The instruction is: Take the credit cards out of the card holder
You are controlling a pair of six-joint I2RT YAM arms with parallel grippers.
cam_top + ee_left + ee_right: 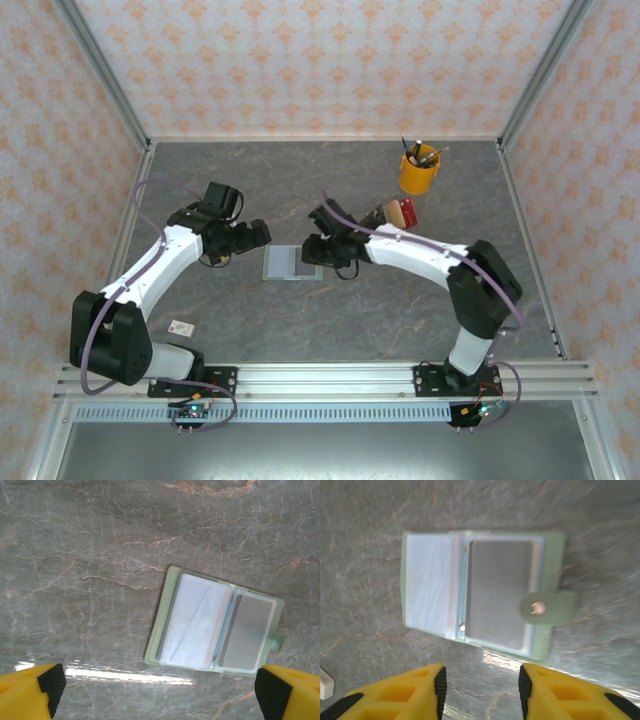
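Note:
The card holder (291,262) lies open and flat on the grey table between my two arms, a pale mint-green bifold (162,625) with clear pockets inside. A grey credit card (247,635) fills its right-hand pocket (497,592), and the snap tab (547,608) folds over that side. The left-hand pocket looks pale and see-through. My left gripper (258,234) hovers just left of the holder, its jaws wide open (161,690) and empty. My right gripper (318,247) hangs over the holder's right edge, open (482,685) with only bare table between its pads.
A yellow cup (419,172) of pens stands at the back right. A rack with red and brown items (400,212) sits right behind my right arm. A small white card (181,327) lies near the left arm's base, and its corner (325,682) shows in the right wrist view.

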